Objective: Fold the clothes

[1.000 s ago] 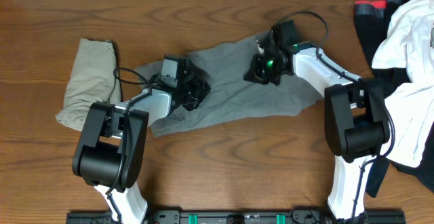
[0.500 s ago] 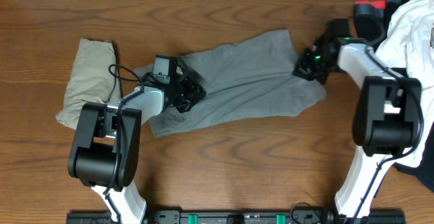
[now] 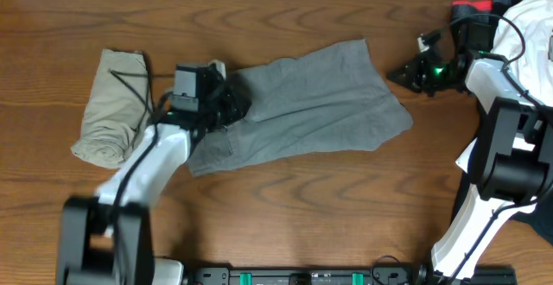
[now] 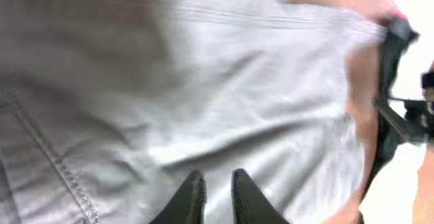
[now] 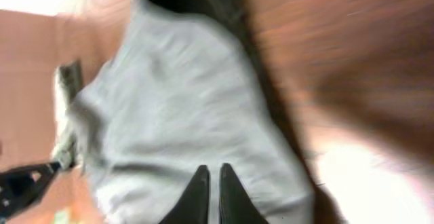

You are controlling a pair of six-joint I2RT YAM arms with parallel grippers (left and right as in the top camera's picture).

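At table centre, the grey shorts (image 3: 302, 104) are now lying stretched flat; left gripper (image 3: 233, 105) and right gripper (image 3: 406, 75) are letting go, jaws cracking slightly apart, empty. Folding is coming next.

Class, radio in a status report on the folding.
Left end effector above grey shorts, grip empty. Right end effector off them. Beige shorts bundled left. Nothing blocking.

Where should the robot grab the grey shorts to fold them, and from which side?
Probably a corner at the right end of the grey shorts, coming in from the right with the right gripper. That end lies flat and free on the table, its corners poke out toward that gripper, and the left gripper sits over the other end.
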